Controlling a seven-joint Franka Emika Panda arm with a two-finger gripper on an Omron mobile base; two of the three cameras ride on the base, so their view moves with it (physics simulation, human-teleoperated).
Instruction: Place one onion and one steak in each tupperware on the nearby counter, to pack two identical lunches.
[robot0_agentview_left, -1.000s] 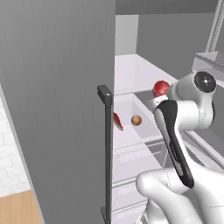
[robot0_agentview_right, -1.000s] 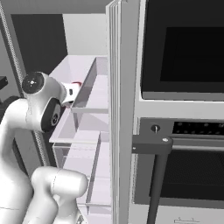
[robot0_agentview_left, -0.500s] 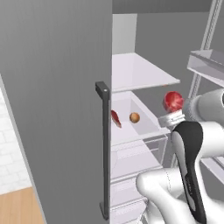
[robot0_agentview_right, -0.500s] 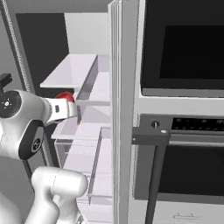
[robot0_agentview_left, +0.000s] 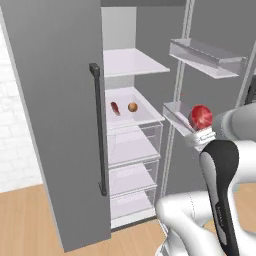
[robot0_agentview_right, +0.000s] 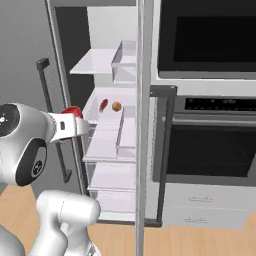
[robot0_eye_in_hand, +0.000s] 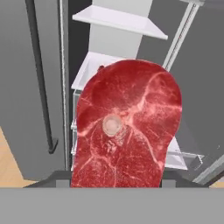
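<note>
Tool (robot0_agentview_right: 75, 125) sits at the end of the white arm, left of centre, jaws clamped on a red steak (robot0_agentview_right: 71, 111) whose top edge pokes up above the wrist. Past the tool and to its right, the open fridge (robot0_agentview_right: 107, 65): a white shelf (robot0_agentview_right: 102, 117) at about tool height carries a second steak (robot0_agentview_right: 103, 105) and an onion (robot0_agentview_right: 116, 106), side by side and apart. Clear drawers (robot0_agentview_right: 112, 175) are stacked below the tool's level. Fridge door handle (robot0_agentview_right: 52, 120), dark, runs vertically just behind the tool. Far right of the tool, a built-in oven (robot0_agentview_right: 210, 150) with a microwave (robot0_agentview_right: 207, 37) above it.
</note>
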